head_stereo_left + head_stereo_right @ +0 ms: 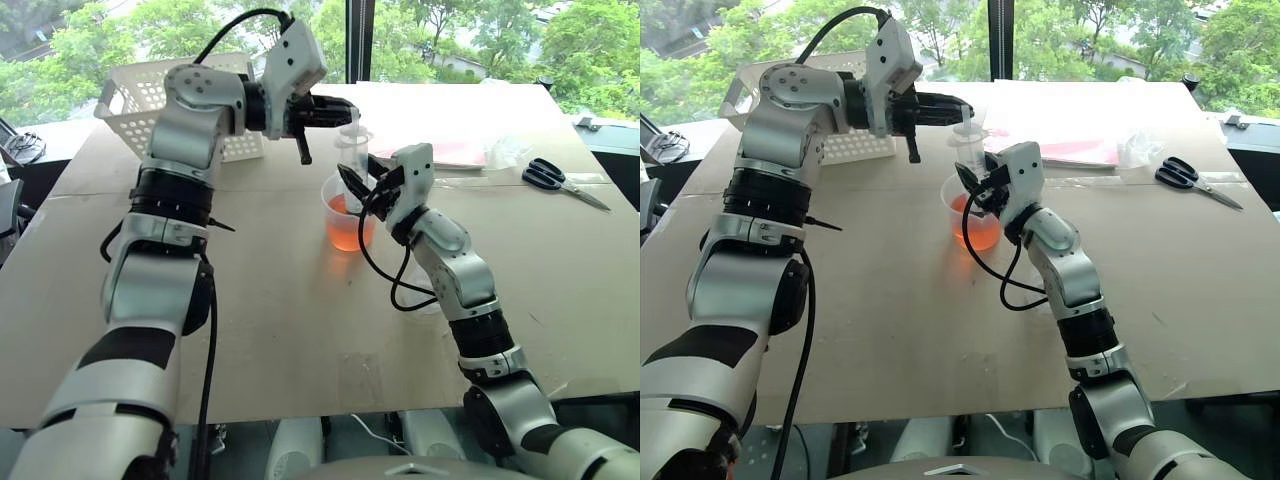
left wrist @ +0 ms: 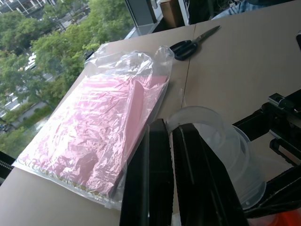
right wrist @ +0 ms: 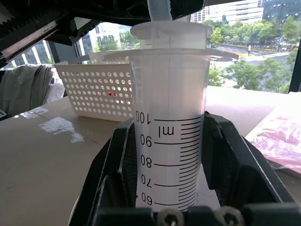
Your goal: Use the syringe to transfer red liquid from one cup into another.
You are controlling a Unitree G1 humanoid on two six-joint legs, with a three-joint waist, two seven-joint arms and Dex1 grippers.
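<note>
An upright syringe (image 3: 169, 122) is clamped around its barrel by the right gripper (image 1: 362, 185), nozzle down in a larger beaker (image 1: 349, 213) holding red liquid (image 1: 350, 232) at the middle of the table (image 1: 300, 330). The plunger top is pinched by the closed left gripper (image 1: 335, 112).
</note>
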